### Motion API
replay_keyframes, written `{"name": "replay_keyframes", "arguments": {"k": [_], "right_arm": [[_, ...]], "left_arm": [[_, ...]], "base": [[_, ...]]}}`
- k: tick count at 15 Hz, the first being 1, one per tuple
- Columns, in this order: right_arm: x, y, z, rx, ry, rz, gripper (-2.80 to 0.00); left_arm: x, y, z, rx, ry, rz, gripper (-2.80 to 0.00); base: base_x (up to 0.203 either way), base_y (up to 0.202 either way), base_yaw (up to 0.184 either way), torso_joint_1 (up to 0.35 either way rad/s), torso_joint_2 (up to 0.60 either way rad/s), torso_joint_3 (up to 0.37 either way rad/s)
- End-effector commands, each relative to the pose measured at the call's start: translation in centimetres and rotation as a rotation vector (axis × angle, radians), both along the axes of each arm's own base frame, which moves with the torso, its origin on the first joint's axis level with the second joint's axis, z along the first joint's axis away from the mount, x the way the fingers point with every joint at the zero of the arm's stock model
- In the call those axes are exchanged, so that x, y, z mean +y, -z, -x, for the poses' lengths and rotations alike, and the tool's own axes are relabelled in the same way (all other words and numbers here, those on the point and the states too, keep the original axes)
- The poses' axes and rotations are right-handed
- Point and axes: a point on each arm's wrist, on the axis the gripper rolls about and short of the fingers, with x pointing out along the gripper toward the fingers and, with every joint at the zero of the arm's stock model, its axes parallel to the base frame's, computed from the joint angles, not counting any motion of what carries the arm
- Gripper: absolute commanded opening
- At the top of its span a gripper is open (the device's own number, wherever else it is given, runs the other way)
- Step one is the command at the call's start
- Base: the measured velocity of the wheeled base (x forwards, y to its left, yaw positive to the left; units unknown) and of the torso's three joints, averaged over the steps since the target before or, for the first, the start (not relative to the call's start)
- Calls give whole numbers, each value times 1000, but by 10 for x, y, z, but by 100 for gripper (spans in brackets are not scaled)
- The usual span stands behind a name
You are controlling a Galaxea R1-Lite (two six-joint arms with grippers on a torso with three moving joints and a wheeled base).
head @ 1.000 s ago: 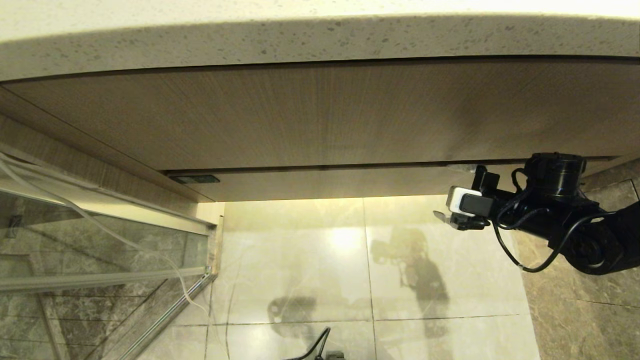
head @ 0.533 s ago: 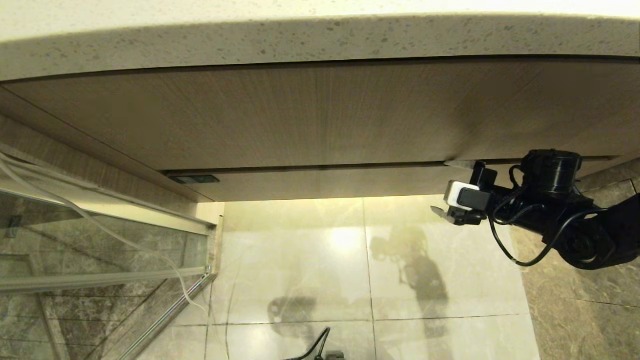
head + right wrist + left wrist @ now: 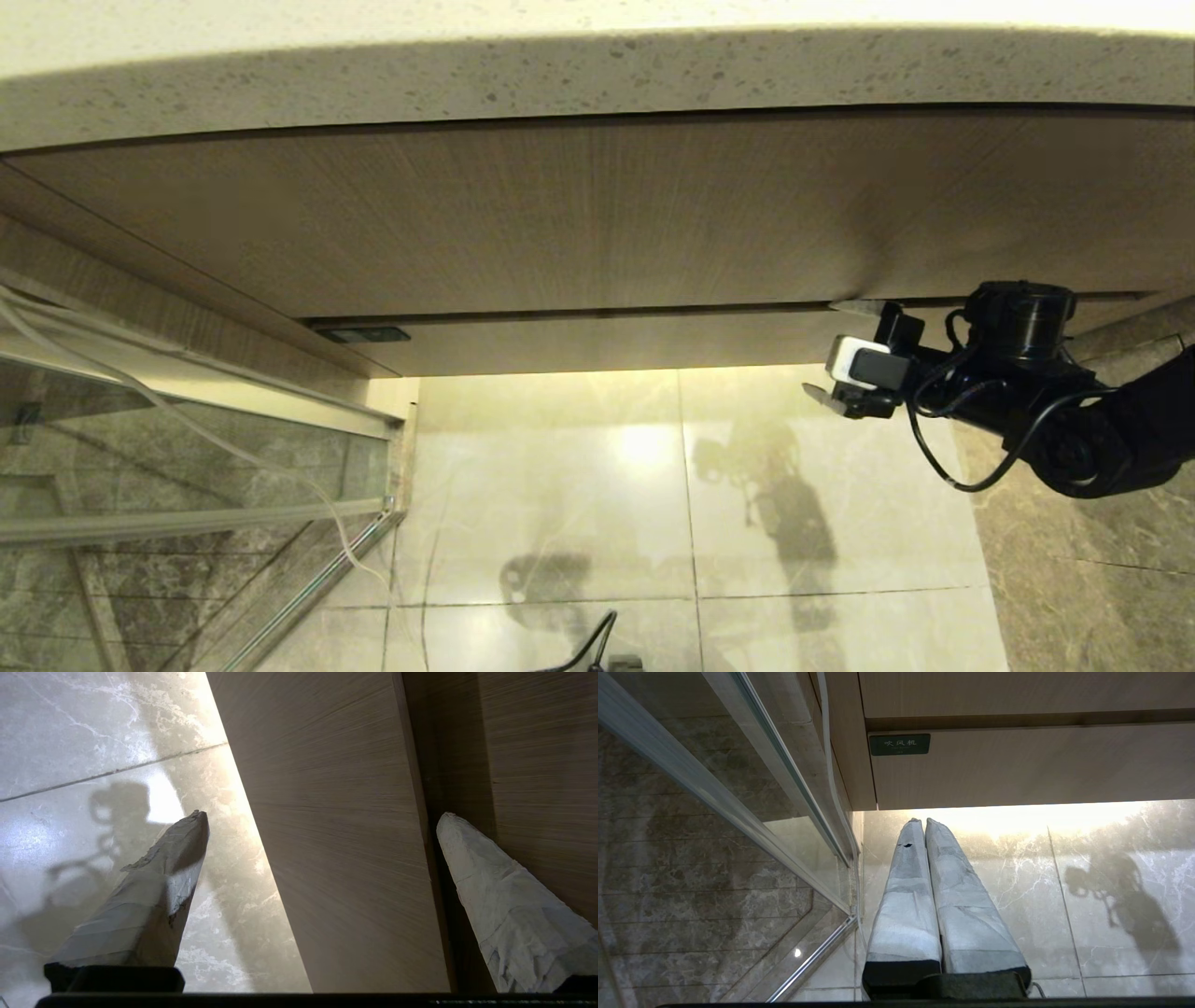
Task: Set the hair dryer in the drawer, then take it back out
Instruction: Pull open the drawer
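Note:
The drawer (image 3: 607,341) is closed; only its narrow wood-grain front shows under the taller panel (image 3: 597,215). My right gripper (image 3: 826,348) is open at the right end of that front. In the right wrist view the right gripper (image 3: 323,815) straddles the drawer front (image 3: 336,835): one finger lies over the dark seam above it, the other over the floor below. Nothing sits between the fingers. The hair dryer's body is out of view. My left gripper (image 3: 922,821) is shut and empty, low down and facing the drawer's left end (image 3: 1017,765).
A stone countertop (image 3: 597,75) overhangs the panels. A small dark label (image 3: 362,334) marks the drawer's left end. A glass partition with a metal frame (image 3: 187,523) stands at the left, a white cord (image 3: 187,420) hanging along it. Pale floor tiles (image 3: 653,485) lie below.
My right gripper has barely moved; its upper finger is still at the seam above the drawer. The drawer has not moved.

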Motion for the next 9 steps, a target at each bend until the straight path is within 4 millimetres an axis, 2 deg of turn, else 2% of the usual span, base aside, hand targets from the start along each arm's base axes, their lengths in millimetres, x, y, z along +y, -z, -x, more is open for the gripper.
{"name": "replay_keyframes", "arguments": {"k": [1,9], "right_arm": [[-1,3,-2,4,0,3,0],[0,9,-8,20,3,-17,0]], "left_arm": [[0,11,-4,39,0,1,-280],[0,11,-4,38,0,1,-280]], "base": [[0,0,0,0,0,0],[0,0,0,0,0,0]]}}
